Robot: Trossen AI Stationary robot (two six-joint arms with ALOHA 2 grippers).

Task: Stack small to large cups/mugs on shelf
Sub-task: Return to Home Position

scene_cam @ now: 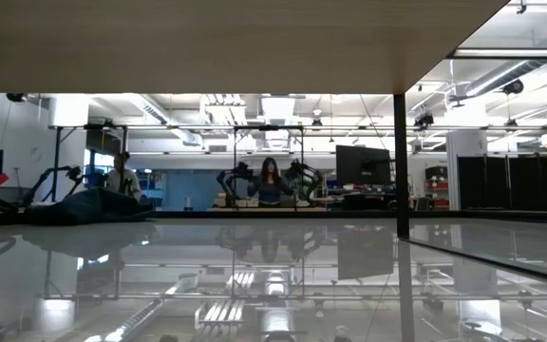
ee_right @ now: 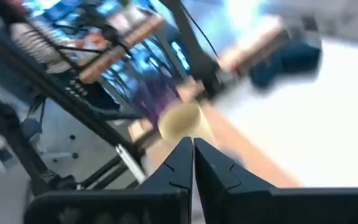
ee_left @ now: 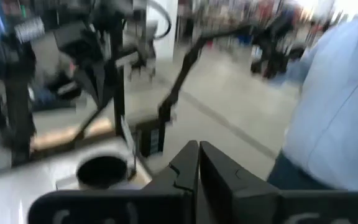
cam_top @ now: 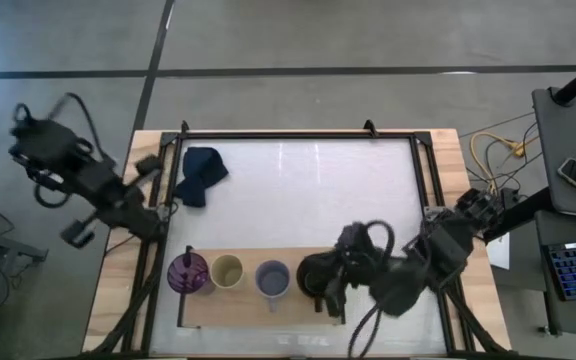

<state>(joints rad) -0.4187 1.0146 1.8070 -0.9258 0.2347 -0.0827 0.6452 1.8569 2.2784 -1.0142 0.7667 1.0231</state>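
Looks to us like the row is basically done. All 4 sit on the shelf (cam_top: pixel 238 308), running away from the right hand (ee_right: pixel 192 144) in this order: black mug (cam_top: pixel 313 275) nearest, then grey mug (cam_top: pixel 272 278), beige cup (cam_top: pixel 227 270), and purple tumbler (cam_top: pixel 188 272) farthest. That hand is pinched closed with nothing in it. From above it sits right beside the black mug, maybe partly over it, and we can't tell if it's touching.

So our worry is the pull-away. If the hand swings sideways before it lifts, a finger or the wrist could clip the black mug's rim or handle. The grey mug is just beside it on the far side from the hand, so 1 shove could bump it and run down the whole line. A tipped tumbler at the far end could roll off the shelf.

The cable (cam_top: pixel 366 318) looping off that arm hangs close to the mug too, so a snag is our 2nd concern.

The left hand (ee_left: pixel 198 146) is closed and empty as well, out past the edge of the surface (cam_top: pixel 308 190). All 4 cups are well apart from it, so no trouble there.
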